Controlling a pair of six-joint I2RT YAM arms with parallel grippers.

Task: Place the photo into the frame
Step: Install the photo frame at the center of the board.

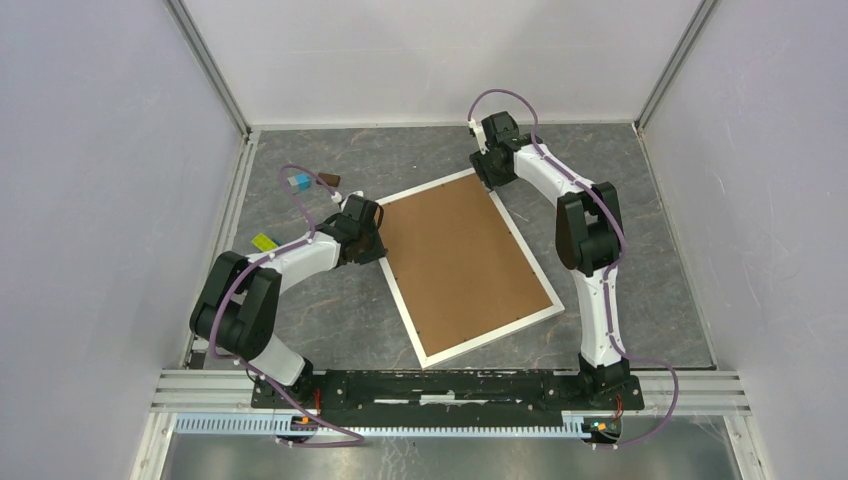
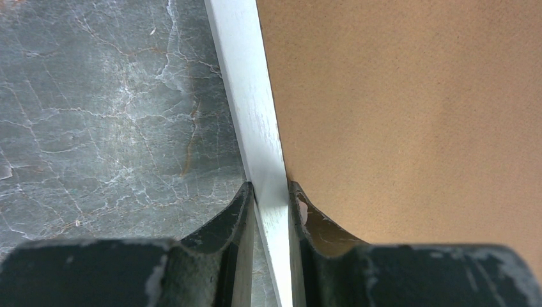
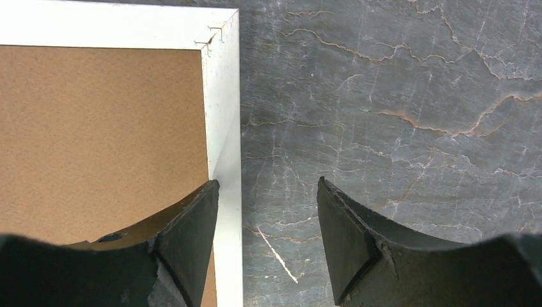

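Seen from above, the large thin-edged white rectangular frame (image 1: pixel 492 334) lies face down on the grey marbled table (image 1: pixel 330 310). A plain brown backing board (image 1: pixel 465 260) fills it, and the photo is hidden, presumably beneath that board. The left gripper (image 1: pixel 370 240) is at the frame's left rail and the right gripper (image 1: pixel 486 172) at its far corner. In the left wrist view, that pincer is clamped on the white rail. In the right wrist view, the jaws are wide apart and empty, straddling the rail near the corner. They should probably close squarely on the rail before any lift.
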